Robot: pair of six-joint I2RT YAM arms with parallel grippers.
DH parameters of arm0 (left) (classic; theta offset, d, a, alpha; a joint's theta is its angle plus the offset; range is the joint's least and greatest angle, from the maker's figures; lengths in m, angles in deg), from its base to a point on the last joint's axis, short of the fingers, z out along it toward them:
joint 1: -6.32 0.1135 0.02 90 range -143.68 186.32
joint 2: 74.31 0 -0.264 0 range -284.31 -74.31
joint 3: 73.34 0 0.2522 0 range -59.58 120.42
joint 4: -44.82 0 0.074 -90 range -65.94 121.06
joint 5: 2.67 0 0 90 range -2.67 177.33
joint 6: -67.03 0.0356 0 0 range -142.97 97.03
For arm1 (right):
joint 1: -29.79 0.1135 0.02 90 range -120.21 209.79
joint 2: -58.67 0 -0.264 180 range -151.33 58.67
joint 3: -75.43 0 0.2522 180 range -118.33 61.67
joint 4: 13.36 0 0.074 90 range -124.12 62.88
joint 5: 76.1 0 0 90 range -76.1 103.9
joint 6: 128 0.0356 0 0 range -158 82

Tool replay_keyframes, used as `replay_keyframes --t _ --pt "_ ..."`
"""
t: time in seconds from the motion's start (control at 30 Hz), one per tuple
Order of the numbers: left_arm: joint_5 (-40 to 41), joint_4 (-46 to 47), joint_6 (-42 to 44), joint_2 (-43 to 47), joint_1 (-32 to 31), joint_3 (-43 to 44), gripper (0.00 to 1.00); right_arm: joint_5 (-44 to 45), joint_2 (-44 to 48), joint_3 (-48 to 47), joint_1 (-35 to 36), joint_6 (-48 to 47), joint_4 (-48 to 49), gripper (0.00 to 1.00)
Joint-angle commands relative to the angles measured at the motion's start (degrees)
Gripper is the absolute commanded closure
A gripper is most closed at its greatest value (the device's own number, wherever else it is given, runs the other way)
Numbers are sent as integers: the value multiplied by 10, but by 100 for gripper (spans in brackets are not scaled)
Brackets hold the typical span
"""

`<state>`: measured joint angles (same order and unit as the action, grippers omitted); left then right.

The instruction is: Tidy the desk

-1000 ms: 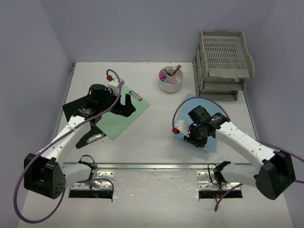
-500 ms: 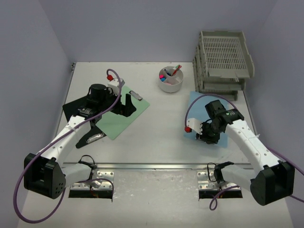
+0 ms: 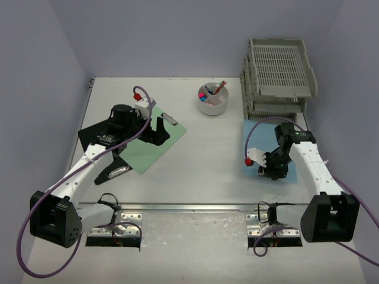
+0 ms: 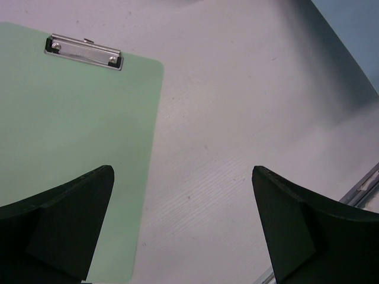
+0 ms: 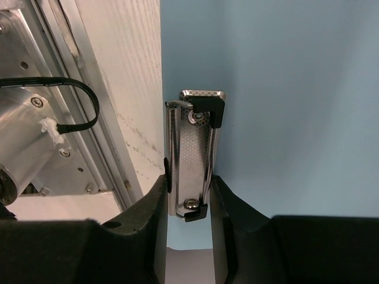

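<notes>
The white desk [image 3: 201, 154] holds a green clipboard [image 3: 151, 145] at the left and a blue clipboard [image 3: 253, 141] at the right. My left gripper [image 3: 156, 130] hovers open and empty over the green clipboard's right edge. In the left wrist view the gripper [image 4: 183, 177] frames bare desk beside the green clipboard [image 4: 71, 118], whose metal clip [image 4: 84, 51] lies beyond. My right gripper [image 3: 273, 171] is shut on the blue clipboard's metal clip [image 5: 195, 148], near the desk's front edge. The blue clipboard [image 5: 284, 118] also fills the right wrist view beside the gripper [image 5: 188, 189].
Grey stacked paper trays [image 3: 277, 74] stand at the back right. A white cup of pens [image 3: 213, 99] sits left of them. A black clipboard [image 3: 95, 133] lies under my left arm, its clip end nearer the front. A metal rail [image 3: 195, 207] runs along the front edge.
My right arm has swung to the right, dragging the blue clipboard by its clip toward the right edge and turning it. The left arm has not moved.
</notes>
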<state>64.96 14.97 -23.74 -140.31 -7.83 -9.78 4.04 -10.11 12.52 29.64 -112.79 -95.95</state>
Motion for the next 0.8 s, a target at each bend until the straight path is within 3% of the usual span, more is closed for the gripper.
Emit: replay_keyframes --t 0.0,0.37,0.77 --pt "-6 21 5 -1 7 12 0 15 6 -14 -33 -56 -1 100" --pt "-9 25 5 -3 8 14 0 29 2 -19 -81 -121 49 100" --pt "-7 24 24 -9 7 24 0 30 -105 -91 -86 -144 98 100"
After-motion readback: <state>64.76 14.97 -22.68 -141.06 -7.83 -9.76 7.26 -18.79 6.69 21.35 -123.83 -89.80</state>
